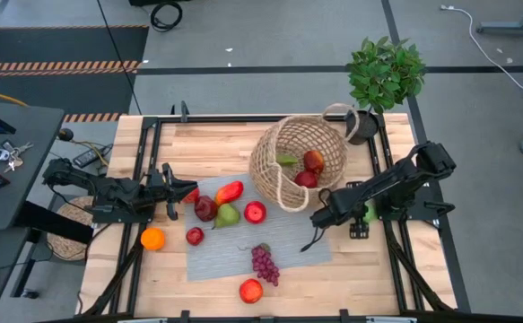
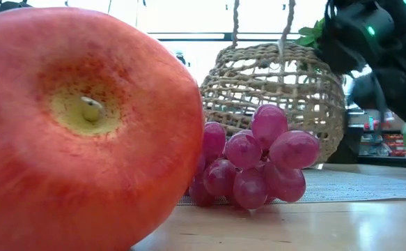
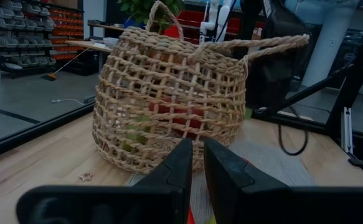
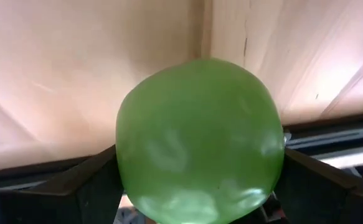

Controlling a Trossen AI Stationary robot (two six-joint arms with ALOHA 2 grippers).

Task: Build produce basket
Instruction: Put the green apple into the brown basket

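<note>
Basket [image 1: 290, 170]: round, light tan, open-weave wicker with two thin loop handles, standing upright near the far edge of the wooden worktop [image 1: 422, 278], mouth facing up; inside, two red fruits [image 1: 310, 169] and a green piece showing through the weave. Grey ribbed mat [image 1: 234, 256] at mid-worktop carries a long red pepper [image 1: 230, 191], a dark red apple [image 1: 205, 209], a green pear [image 1: 227, 216], a red apple [image 1: 255, 212], a small red fruit [image 1: 195, 236] and a purple grape bunch [image 1: 265, 264] of glossy round beads. Orange [image 1: 152, 239] lies on bare wood toward the left edge; a red-yellow apple [image 1: 251, 291], smooth with a pale stem dimple, near the near edge. Left claw [image 1: 169, 191]: clenched, empty, at the mat's left margin. Right claw [image 4: 200, 186]: grasping a smooth, round green fruit [image 4: 200, 140] by the right edge. Leafy potted plant [image 1: 385, 76] at the far right corner.
</note>
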